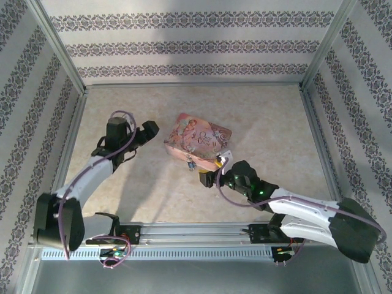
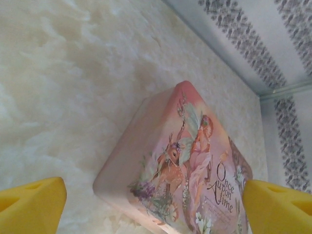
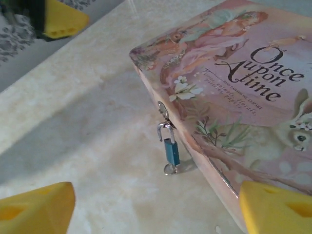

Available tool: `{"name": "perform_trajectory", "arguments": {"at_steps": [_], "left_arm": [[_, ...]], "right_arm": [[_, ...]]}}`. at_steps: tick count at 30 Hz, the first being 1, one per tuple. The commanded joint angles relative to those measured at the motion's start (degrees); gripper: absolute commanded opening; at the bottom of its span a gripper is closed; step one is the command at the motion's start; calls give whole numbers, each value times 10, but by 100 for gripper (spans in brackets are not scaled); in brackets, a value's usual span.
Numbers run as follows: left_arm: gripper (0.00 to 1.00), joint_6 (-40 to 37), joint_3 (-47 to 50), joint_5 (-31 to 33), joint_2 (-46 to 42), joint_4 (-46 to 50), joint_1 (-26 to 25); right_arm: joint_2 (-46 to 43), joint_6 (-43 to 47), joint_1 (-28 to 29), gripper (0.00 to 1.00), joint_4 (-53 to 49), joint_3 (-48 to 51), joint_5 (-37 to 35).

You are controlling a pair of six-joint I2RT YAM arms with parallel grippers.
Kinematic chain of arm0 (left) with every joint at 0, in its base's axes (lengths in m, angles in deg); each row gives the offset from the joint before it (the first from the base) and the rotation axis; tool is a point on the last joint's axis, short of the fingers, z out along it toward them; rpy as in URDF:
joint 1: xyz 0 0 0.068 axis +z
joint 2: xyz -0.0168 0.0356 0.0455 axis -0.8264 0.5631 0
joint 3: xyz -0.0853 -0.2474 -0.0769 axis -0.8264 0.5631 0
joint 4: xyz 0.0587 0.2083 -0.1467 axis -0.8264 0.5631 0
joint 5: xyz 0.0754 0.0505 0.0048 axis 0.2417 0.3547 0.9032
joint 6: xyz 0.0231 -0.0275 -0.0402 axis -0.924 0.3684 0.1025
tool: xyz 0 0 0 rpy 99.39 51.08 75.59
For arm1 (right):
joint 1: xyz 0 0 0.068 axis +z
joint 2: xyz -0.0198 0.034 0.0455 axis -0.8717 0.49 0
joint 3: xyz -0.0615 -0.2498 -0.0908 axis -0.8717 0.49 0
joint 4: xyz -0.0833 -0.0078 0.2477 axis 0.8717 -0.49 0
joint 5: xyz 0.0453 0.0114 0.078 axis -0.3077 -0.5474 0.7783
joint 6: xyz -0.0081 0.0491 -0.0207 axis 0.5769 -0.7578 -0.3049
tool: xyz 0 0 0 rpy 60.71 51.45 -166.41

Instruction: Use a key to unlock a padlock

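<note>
The padlock (image 3: 171,151) is tiny, with a blue body and a silver shackle, and hangs from the hasp on the near side of the pink box (image 3: 253,83). One shackle leg stands free of the body. A small round silvery head, apparently the key (image 3: 170,169), sticks out of the padlock's underside and touches the table. My right gripper (image 3: 156,214) is open just short of the padlock, with a yellow pad on each side and nothing between them. My left gripper (image 2: 156,209) is open too, to the left of the box. From above, the padlock (image 1: 190,164) lies between both grippers.
The pink box (image 1: 197,144) lies tilted at the middle of the marbled table (image 1: 263,122). Patterned walls and metal rails close in the sides and back. The left gripper's yellow pad (image 3: 61,22) shows at the upper left of the right wrist view.
</note>
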Motion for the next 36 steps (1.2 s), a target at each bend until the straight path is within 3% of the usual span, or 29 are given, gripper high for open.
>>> {"name": "perform_trajectory", "arguments": {"at_steps": [1,5,10,18,25,36], "left_arm": [[93,-68,-59,-78,62,27,8],[94,-103,-122,-130,143,50,7],[93,-130,-179,-175,224,65,3],[80,-141,-220,-202,319,69,-18],[73,-124,-162,-158,300,44,-30],[71,-76,-42,-125,223,-1,-51]], "right_arm": [[-44,-124,-25,97,-40,6,109],[-66,-169,-52,98,-39,11,150],[-31,-217,-71,98,-35,-2,186],[68,-231,-70,98,11,-9,145],[96,-181,-93,98,32,-43,148],[145,-122,-201,98,45,-86,235]]}}
